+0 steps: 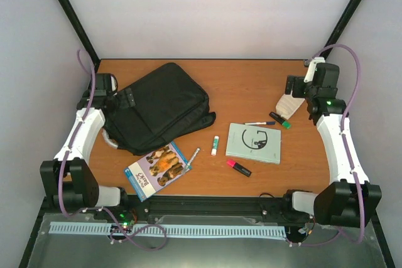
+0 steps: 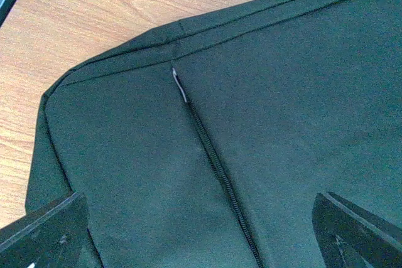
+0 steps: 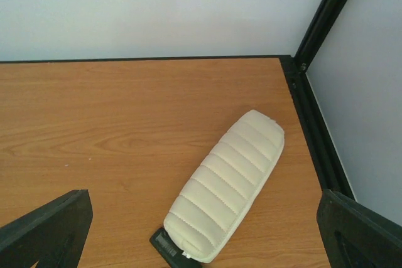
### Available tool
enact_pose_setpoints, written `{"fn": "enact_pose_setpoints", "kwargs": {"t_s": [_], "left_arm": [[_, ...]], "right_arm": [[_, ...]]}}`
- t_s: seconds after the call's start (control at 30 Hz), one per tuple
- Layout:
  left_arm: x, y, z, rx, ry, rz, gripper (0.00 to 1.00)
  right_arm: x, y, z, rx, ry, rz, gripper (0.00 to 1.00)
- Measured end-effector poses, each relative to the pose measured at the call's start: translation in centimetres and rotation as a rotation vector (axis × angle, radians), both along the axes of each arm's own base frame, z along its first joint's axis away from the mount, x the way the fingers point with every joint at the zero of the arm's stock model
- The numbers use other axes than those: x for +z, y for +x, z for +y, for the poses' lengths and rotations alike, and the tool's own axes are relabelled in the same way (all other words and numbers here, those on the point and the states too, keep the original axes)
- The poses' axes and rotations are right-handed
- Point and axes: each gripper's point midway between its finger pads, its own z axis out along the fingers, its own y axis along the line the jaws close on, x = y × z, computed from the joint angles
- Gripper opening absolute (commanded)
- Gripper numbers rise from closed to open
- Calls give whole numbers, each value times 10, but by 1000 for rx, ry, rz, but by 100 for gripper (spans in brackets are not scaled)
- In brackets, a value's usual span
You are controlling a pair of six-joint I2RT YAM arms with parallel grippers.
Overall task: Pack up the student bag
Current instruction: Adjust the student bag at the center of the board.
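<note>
Dog-cover book [image 1: 156, 171], front left | pink highlighter [image 1: 239, 168], front centre-right | grey notebook [image 1: 254, 143] behind it | student bag [image 1: 157, 108], flat, left-centre, just beyond the book | left gripper [image 2: 198, 199] over the bag's zipper, jaws wide apart, empty | right gripper [image 3: 204, 196] over cream pencil case [image 3: 226, 183], far right, jaws wide apart, empty

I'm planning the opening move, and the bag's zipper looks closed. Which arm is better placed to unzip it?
Left. The left gripper hovers open right over the student bag, zipper pull in its wrist view. The right gripper hangs over the cream pouch at the far right, away from the bag.
</note>
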Motion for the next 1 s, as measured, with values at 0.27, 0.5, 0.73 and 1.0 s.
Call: {"fn": "enact_pose_setpoints", "kwargs": {"t_s": [0.27,0.5,0.73,1.0], "left_arm": [[13,9,-12,-123,9,28,100],[16,18,-14,-222,-2,83,100],[0,15,-2,-250,-70,174,100],[-28,-4,41,-147,-189,278,100]], "right_arm": [[-13,10,31,139,-13,65,100],[-33,11,84,392,9,139,95],[-54,-2,160,704,11,209,89],[-69,-13,260,1003,-4,255,79]]}}
